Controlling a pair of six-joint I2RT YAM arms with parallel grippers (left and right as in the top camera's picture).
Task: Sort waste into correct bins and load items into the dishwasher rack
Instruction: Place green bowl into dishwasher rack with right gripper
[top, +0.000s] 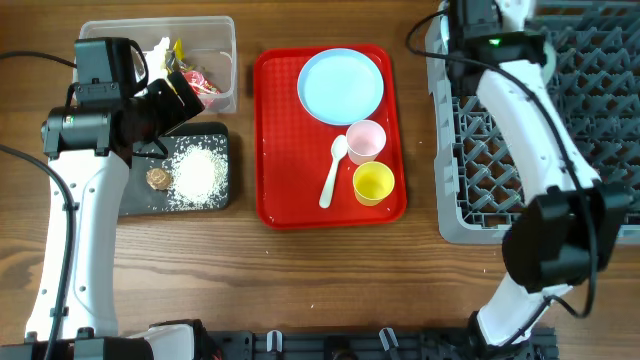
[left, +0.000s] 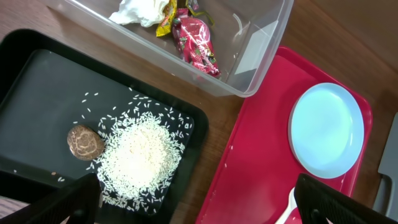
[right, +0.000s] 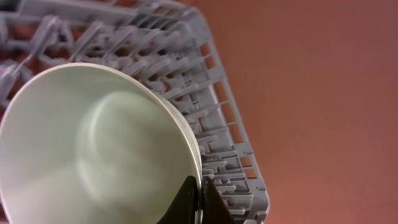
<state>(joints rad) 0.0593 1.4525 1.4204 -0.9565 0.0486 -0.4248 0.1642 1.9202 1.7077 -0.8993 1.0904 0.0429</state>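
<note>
A: Starting at the left, what is the left gripper (left: 196, 186) doing?

B: Hanging empty, jaws spread wide, over the edge where the black tray (left: 43, 87) is lying beside the red tray (top: 290, 150). The waste is looking sorted: tissue (left: 140, 11) and wrappers (left: 196, 43) are sitting in the clear tub (left: 261, 56), and rice (left: 140, 155) and the brown piece (left: 84, 141) are in the black tray.

A: And what is waiting on the red tray?

B: The plate (top: 340, 85) is lying flat at the far end. I'm judging it stiff and slick, so only its rim is offering a hold. The pink cup (top: 366, 140) and yellow cup (top: 374, 183) are standing mouth up. They're light, I'd guess, and best pinched over one wall. The spoon (top: 333, 172) is lying just left of them, its long axis running nearly along the tray's length. Its head is pointing to the far side beside the pink cup, and its handle is slanting near and left. It is looking thin and light, likely to skid, so I'm favouring a pinch across the handle's middle.

A: And on the right?

B: The right gripper (right: 200, 193) is clamping the rim of a pale bowl (right: 99, 155) over the far left corner of the rack (top: 460, 190). The bowl is tilting on edge, hollow facing the wrist camera. It's looking rigid and glossy, so that thin rim pinch is risking a slip. Whether it is touching the pegs I cannot tell.
</note>
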